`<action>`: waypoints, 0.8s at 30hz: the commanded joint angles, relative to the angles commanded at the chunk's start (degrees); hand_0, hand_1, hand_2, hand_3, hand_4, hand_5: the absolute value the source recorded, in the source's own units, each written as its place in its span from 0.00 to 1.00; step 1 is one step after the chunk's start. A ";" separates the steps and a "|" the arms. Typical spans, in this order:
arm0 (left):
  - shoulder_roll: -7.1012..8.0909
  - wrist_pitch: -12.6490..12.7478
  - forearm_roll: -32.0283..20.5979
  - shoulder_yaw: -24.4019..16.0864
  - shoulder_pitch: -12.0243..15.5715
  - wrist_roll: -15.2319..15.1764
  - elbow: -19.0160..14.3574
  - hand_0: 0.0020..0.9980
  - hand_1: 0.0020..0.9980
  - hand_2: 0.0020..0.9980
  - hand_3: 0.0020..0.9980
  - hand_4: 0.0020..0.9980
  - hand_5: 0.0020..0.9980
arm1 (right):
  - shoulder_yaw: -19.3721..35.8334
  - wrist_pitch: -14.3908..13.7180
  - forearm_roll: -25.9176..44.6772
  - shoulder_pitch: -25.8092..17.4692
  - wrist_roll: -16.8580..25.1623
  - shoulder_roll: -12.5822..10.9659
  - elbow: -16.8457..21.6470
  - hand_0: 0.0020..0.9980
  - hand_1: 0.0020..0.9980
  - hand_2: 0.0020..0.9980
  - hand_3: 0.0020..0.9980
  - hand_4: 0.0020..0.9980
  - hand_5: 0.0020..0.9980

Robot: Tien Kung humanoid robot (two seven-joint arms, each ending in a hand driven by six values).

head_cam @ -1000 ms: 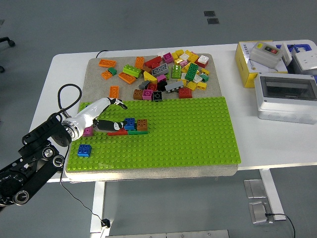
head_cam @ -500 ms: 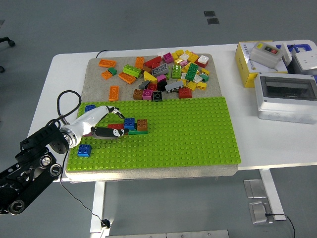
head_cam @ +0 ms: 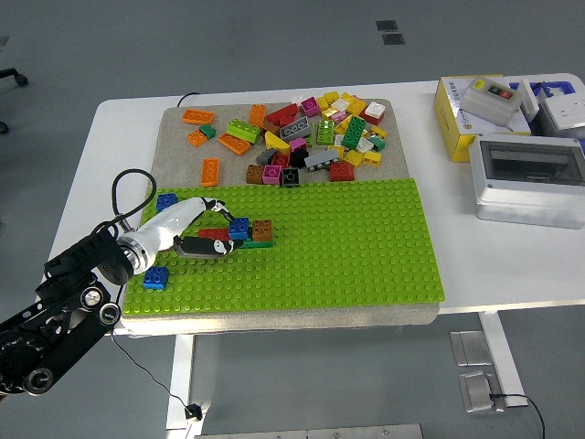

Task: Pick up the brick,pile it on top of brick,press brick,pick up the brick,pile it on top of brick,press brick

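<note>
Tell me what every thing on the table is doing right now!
Left hand: resting on the baseplate, fingers by the small stack.
Small stack: blue and brown bricks seated over red and green plates.
Blue brick: alone, on the green baseplate.
Brick pile: loose, jumbled.
Grey box: lid closed.

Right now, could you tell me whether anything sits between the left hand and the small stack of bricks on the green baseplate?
Nothing visible does. The left hand is already at the stack of bricks on the green baseplate; its fingertips reach the blue brick.
</note>
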 joint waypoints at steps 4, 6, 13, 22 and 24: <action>-0.31 0.01 -0.16 0.10 -0.14 -0.12 0.62 1.00 0.97 0.94 0.69 0.80 0.49 | -0.10 -0.01 0.07 0.05 0.06 0.05 0.00 0.73 0.66 0.64 0.83 0.65 1.00; -0.38 -0.01 -0.22 0.15 -0.15 -0.14 0.72 1.00 0.97 0.94 0.69 0.80 0.49 | -0.15 -0.02 0.12 0.06 0.08 0.06 0.00 0.73 0.66 0.64 0.83 0.65 1.00; -0.51 -0.04 -0.39 0.31 -0.19 -0.16 0.82 1.00 0.97 0.94 0.68 0.79 0.49 | -0.13 -0.01 0.13 0.08 0.16 0.05 0.00 0.73 0.66 0.64 0.83 0.65 1.00; -0.82 -0.09 -0.98 1.19 -0.44 -0.27 1.23 1.00 0.97 0.94 0.67 0.79 0.49 | -0.53 -0.05 0.56 0.09 0.44 0.08 0.00 0.73 0.66 0.64 0.83 0.65 1.00; -0.93 -0.08 -1.04 1.36 -0.48 -0.29 1.25 1.00 0.97 0.94 0.67 0.79 0.49 | -0.58 -0.06 0.61 0.10 0.47 0.08 0.00 0.73 0.66 0.64 0.83 0.65 1.00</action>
